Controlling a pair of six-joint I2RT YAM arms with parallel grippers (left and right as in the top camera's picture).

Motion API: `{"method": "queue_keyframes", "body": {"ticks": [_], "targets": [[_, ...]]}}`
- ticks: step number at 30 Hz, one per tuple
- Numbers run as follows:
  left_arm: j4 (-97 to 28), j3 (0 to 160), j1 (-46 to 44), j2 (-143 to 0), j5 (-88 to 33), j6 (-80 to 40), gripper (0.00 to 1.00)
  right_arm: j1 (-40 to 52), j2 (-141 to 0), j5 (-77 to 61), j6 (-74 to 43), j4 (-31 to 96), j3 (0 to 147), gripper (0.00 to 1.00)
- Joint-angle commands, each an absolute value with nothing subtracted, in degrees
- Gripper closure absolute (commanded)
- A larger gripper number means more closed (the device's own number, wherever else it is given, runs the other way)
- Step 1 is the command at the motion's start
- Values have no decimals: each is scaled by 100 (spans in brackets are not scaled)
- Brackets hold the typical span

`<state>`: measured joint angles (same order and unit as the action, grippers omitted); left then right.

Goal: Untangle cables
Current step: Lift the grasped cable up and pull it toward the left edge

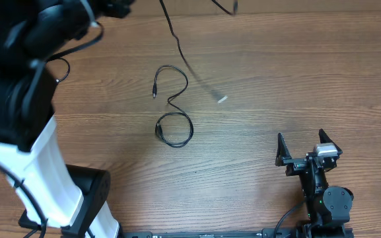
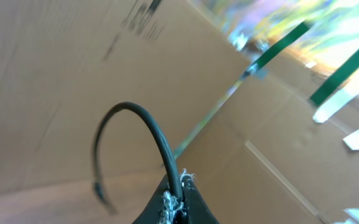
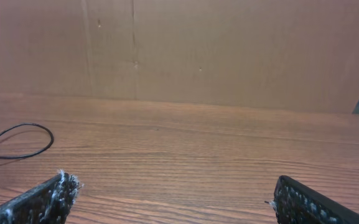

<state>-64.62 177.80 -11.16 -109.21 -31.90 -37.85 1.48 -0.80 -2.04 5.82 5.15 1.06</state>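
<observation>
A: Starting at the near edge: what is the right gripper [image 1: 300, 134] doing?

B: It is hovering by the near right corner of the table [image 1: 276, 73], with its jaws standing wide apart and nothing between them. In its wrist view the two fingers [image 3: 42, 200] are showing at the bottom corners, with bare wood between them.

A: And the cables?

B: A loose cable [image 1: 174, 109] is lying flat mid-table, well apart from that gripper, to its left and farther out. It is curling into a small closed loop at its near end and an open hook at its far end. Its plug [image 1: 154, 91] is lying at the hook's left side.

A: Anything going on beyond it?

B: A second cord [image 1: 172, 31] is coming down from the far edge and slanting right. Its lower stretch is smearing out, and its pale tip [image 1: 221, 99] is showing just right of the hook. I cannot tell whether the tip is touching the wood.

A: Left gripper?

B: The left gripper [image 2: 178, 204] is clamping shut on the second cord, which is arching up out of the fingertips and drooping to the left. Behind it, a cardboard wall [image 2: 55, 93] and green straps [image 2: 279, 45] are showing blurred
</observation>
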Motion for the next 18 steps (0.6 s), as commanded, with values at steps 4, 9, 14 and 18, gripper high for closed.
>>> {"method": "queue_keyframes", "body": {"ticks": [4, 9, 14, 18], "targets": [[-6748, 17957, -1041, -10862, -2908, -3972, 96, 121, -38, -137, 587, 475, 49, 0], [-7083, 17858, -1011, -10864, -1608, -3444, 96, 121, -38, -139, 587, 475, 49, 0], [-7406, 17860, -663, -10864, -591, -3422, 96, 121, -38, -137, 587, 475, 49, 0], [-7922, 17858, -75, -10864, -110, -3424, 96, 121, -38, -139, 587, 475, 49, 0]]}}
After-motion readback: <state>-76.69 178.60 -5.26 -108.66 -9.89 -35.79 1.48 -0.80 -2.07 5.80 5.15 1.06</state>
